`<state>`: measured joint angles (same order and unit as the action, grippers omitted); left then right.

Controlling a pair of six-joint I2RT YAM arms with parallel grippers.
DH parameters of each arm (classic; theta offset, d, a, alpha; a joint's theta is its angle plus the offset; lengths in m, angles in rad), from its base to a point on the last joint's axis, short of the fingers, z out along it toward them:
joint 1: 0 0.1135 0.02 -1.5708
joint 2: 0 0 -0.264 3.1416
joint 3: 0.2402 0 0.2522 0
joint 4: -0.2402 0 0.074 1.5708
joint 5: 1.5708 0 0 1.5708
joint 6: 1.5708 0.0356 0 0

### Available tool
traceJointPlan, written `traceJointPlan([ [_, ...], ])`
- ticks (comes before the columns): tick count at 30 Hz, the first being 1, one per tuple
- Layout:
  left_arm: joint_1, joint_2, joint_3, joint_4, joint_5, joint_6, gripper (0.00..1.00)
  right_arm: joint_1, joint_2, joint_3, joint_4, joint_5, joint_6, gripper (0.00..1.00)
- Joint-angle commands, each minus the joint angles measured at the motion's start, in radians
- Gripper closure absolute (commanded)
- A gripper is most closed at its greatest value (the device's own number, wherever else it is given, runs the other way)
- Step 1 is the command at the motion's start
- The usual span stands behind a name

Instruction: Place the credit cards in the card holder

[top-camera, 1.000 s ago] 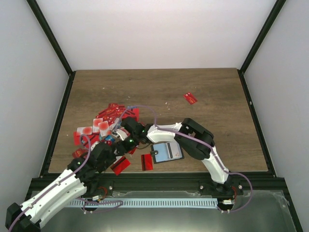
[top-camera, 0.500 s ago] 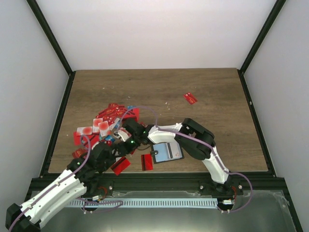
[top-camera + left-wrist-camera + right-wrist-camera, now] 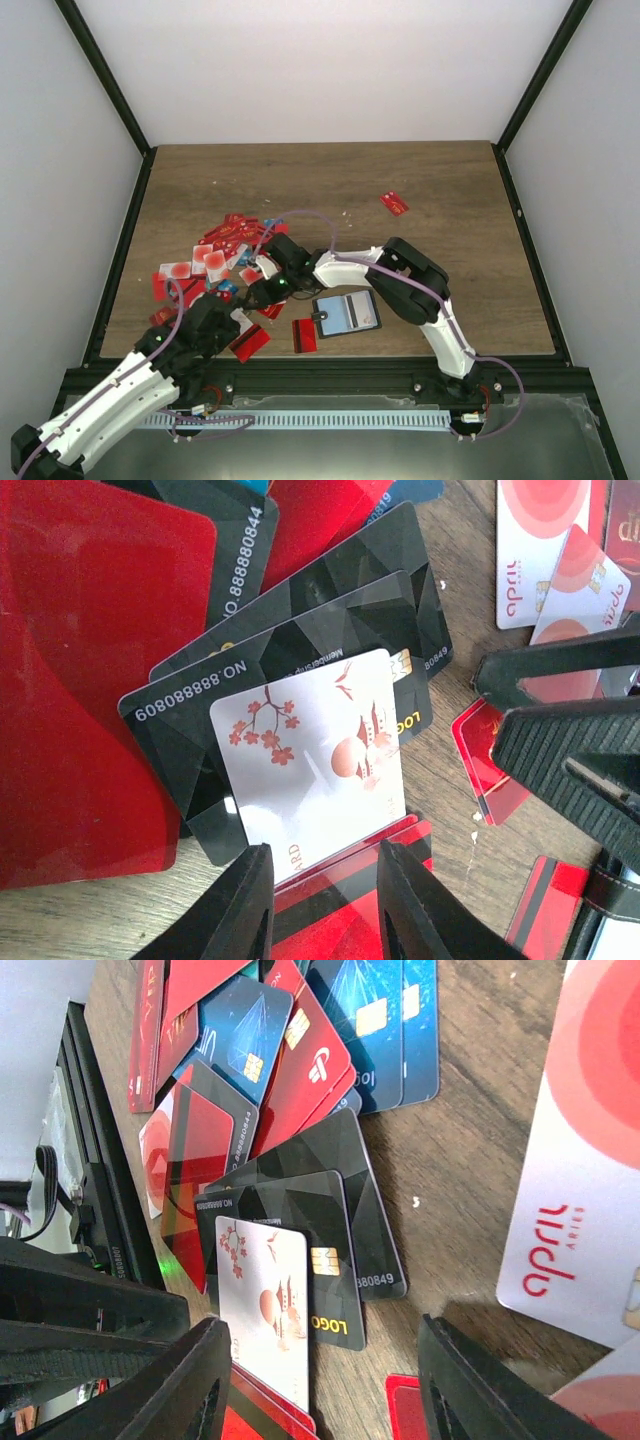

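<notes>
The credit cards (image 3: pixel 215 262) lie in a mostly red heap at the table's left, and one lone red card (image 3: pixel 394 203) lies far right. The black card holder (image 3: pixel 347 313) lies open beside them. My left gripper (image 3: pixel 233 329) is low over the heap's near edge. Its jaws (image 3: pixel 322 858) are open, straddling a white blossom card (image 3: pixel 310 770) that lies on a red striped card (image 3: pixel 340 905) and black cards (image 3: pixel 330 620). My right gripper (image 3: pixel 263 270) faces it from the other side. In the right wrist view it (image 3: pixel 322 1345) is open above the same white card (image 3: pixel 262 1310), gripping nothing.
Blue cards (image 3: pixel 380 1020) and a white-and-red card (image 3: pixel 590 1180) lie past the black ones. The two grippers stand close together, the right one's fingers (image 3: pixel 570 750) just right of my left jaws. A black frame rail (image 3: pixel 300 368) runs along the near edge.
The right wrist has shifted slightly away from the near edge over the heap. The left arm has barely moved. The card holder has not moved.
</notes>
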<state>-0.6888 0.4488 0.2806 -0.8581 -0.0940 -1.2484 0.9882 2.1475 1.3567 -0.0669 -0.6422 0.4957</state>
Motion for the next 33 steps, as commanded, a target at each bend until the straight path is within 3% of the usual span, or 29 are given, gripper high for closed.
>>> traceJointPlan([
  [1, -0.001, -0.001, -0.028, 0.036, 0.016, 0.009, 0.72, 0.020, 0.009, 0.004, -0.020, 0.009, 0.015, 0.47],
  [8, -0.002, 0.028, -0.048, 0.055, 0.000, 0.015, 0.81, 0.070, 0.037, 0.045, -0.081, 0.041, 0.022, 0.48],
  [24, -0.002, 0.009, -0.100, 0.089, 0.000, 0.013, 0.85, 0.092, 0.064, 0.070, -0.171, 0.078, 0.059, 0.51],
  [28, -0.001, -0.013, -0.035, 0.010, -0.004, 0.026, 0.83, 0.091, 0.063, 0.070, -0.177, 0.080, 0.043, 0.51],
  [33, 0.000, -0.003, 0.061, -0.095, -0.012, 0.045, 0.72, 0.087, 0.074, 0.081, -0.170, 0.071, 0.034, 0.51],
])
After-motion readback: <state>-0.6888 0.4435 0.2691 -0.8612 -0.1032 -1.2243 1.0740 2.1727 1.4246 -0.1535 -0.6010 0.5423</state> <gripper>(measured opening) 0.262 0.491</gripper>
